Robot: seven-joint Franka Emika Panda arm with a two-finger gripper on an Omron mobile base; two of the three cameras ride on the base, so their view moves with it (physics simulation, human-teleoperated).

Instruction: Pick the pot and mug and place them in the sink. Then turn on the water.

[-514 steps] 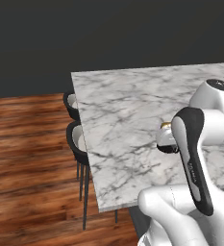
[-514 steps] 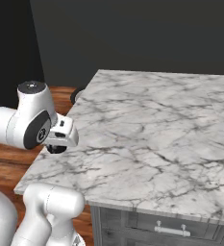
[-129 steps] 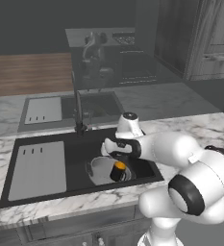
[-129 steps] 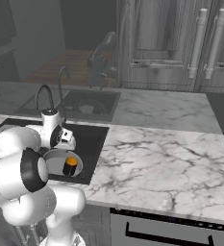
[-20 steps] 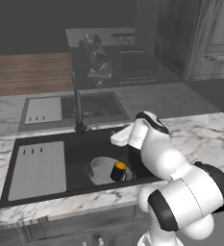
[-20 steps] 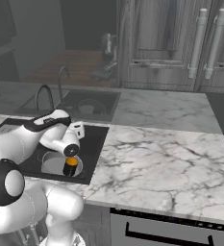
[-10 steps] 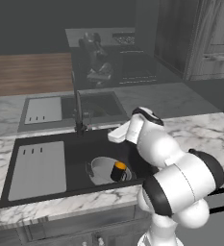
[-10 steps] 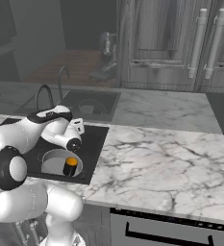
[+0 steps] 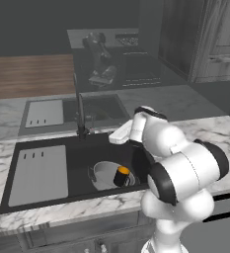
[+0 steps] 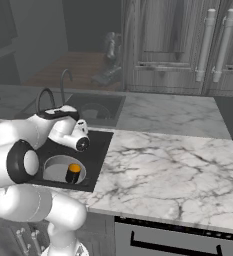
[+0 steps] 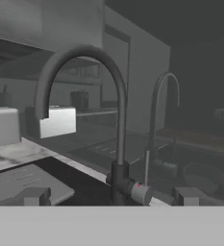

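The grey pot [image 9: 102, 173] sits in the right part of the black sink [image 9: 78, 157], and the black mug [image 9: 121, 176] with its orange top stands upright inside it. From the right base view, the pot [image 10: 58, 167] and the mug [image 10: 73, 173] lie just below my hand. My gripper [image 9: 112, 139] hovers above the basin, right of the dark gooseneck faucet [image 9: 79, 114], and points at it. In the hand view the gripper [image 11: 111, 197] is open and holds nothing. The faucet [image 11: 117, 125] and its side lever [image 11: 141, 193] stand straight ahead between the fingertips [image 11: 35, 196]. I see no stream of water.
A light grey slotted drain panel [image 9: 38, 174] fills the sink's left half. Behind the counter a paler, hazy basin [image 9: 69, 111] shows its own faucet. Marble counter [image 10: 168, 165] stretches to the right, and dark cabinets [image 10: 188, 45] stand behind it.
My hand has moved left over the sink, closer to the faucet. The jaws stayed open. The pot and mug have not moved.
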